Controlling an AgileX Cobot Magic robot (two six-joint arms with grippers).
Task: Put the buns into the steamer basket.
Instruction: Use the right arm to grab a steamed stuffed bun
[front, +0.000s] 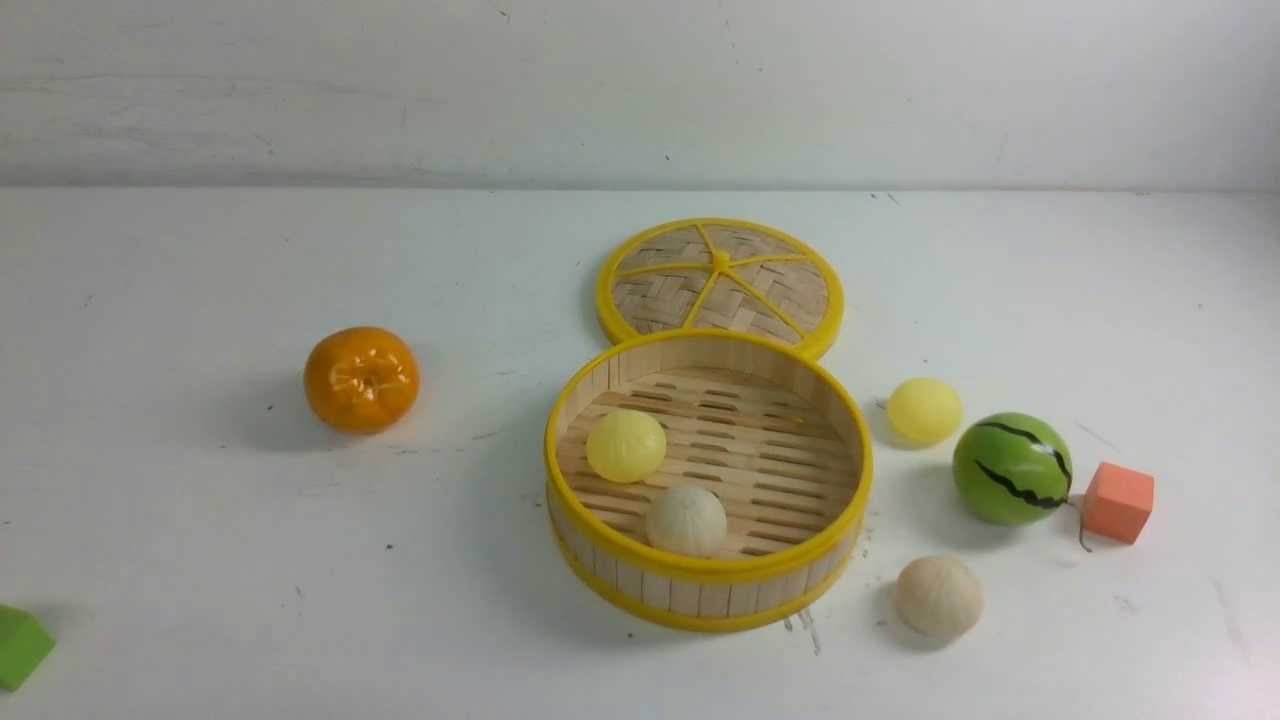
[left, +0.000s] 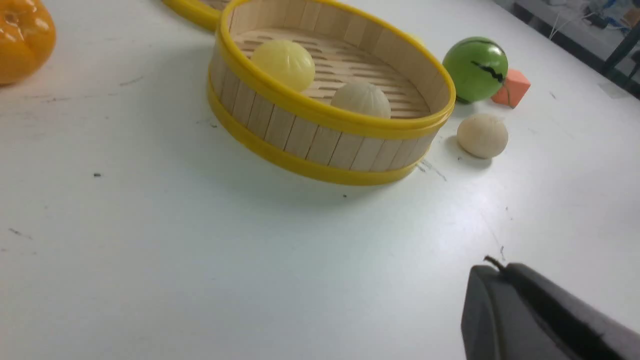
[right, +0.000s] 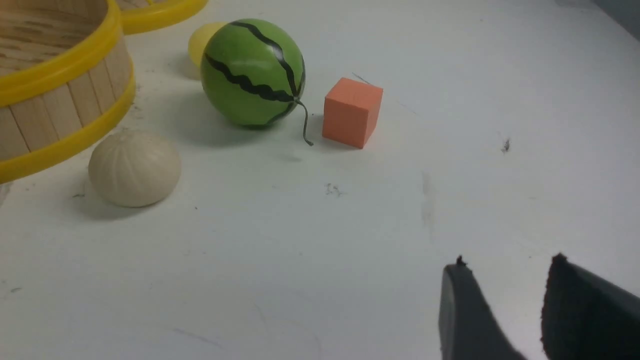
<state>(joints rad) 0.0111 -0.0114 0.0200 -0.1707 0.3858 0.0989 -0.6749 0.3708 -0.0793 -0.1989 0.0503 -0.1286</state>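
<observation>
The steamer basket (front: 840, 520) sits mid-table with a pale yellow bun (front: 626, 445) and a beige pleated bun (front: 686, 520) inside it. Another yellow bun (front: 925, 410) lies on the table to its right, and another beige bun (front: 938, 596) lies at its front right. Neither arm shows in the front view. In the left wrist view my left gripper (left: 500, 270) is shut and empty, hovering short of the basket (left: 310, 145). My right gripper (right: 507, 265) is open with nothing between its fingers, well back from the beige bun (right: 134, 168) and the half-hidden yellow bun (right: 199, 42).
The woven lid (front: 720, 282) lies flat behind the basket. An orange tangerine (front: 361, 379) sits at the left. A green watermelon ball (front: 1012, 468) and an orange cube (front: 1118, 502) stand right of the loose buns. A green block (front: 20, 645) shows at the front left edge.
</observation>
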